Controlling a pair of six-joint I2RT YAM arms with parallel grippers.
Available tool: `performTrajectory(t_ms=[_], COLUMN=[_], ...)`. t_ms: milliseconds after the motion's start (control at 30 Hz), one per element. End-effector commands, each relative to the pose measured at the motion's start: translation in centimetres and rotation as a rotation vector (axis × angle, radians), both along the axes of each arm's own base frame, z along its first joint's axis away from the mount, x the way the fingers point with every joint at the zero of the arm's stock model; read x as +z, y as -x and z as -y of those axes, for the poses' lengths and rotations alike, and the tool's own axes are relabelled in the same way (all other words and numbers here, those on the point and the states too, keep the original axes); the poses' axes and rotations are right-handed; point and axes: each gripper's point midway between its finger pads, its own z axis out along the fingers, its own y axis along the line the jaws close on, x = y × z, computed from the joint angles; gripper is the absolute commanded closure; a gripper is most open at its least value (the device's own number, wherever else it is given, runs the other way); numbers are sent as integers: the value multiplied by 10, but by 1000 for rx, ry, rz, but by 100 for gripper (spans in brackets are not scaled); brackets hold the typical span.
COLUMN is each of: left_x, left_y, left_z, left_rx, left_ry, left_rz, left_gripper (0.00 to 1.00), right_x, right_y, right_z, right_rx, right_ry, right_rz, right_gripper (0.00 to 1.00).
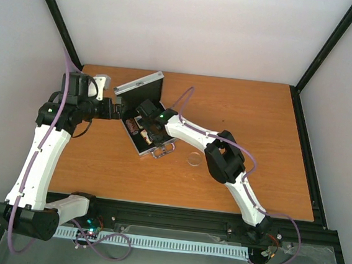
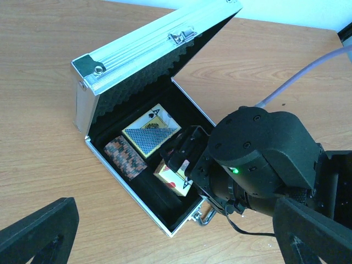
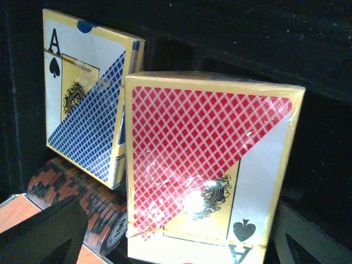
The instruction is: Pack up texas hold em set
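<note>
The silver case (image 1: 141,85) (image 2: 144,47) lies open on the table, its lid standing up. In its black lining are a blue-yellow card pack (image 2: 149,133) (image 3: 88,110), a dark chip stack (image 2: 125,158) (image 3: 71,192) and a red card pack (image 2: 175,179) (image 3: 203,165). My right gripper (image 1: 146,128) (image 2: 180,162) (image 3: 181,234) reaches into the case, open, a finger on either side of the red pack. My left gripper (image 1: 113,108) (image 2: 176,239) hovers by the case's left side, open and holding nothing. A clear disc (image 1: 194,159) lies on the table to the right of the case.
The case's handle (image 2: 204,215) (image 1: 163,151) sticks out from its near edge. A small white-grey camera mount sits on the left arm. Black frame posts stand at the table's back corners.
</note>
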Motion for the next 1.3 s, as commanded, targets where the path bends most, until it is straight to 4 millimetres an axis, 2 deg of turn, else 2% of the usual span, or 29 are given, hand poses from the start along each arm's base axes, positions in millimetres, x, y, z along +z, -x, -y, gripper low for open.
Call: performTrajectory(t_ms=[0,267,433,533,767,900,1033,1133,1267], left_x=[9,10,10,9,5,2,-1,-1,-2], left_y=[5,5,4,4,3,3,2,1,-1], left_z=[0,0,0,1,1,-1,-2,-4,-5], left_rx=[1,-1,0,-1,-1,5,11,17,21], left_ry=[8,6,7,9,7,-3,-10,-18,-26], left_rz=[27,30,31,30,18,10,3,3,0], left_gripper=[0,0,0,0,0,0,0,0,0], right_x=[14,48,58,62,50,44,23,31,40], right_y=[7,7,17,13,-13,-32,-41,-48,-62], right_z=[7,20,34,35,39,29,21,8,18], right_rx=[15,101,224,338,494,587,685,751,743], right_ry=[45,110,194,256,358,318,243,214,307], right_rz=[15,92,106,162,195,235,204,261,322], right_gripper=[7,6,5,6,9,13,14,14,14])
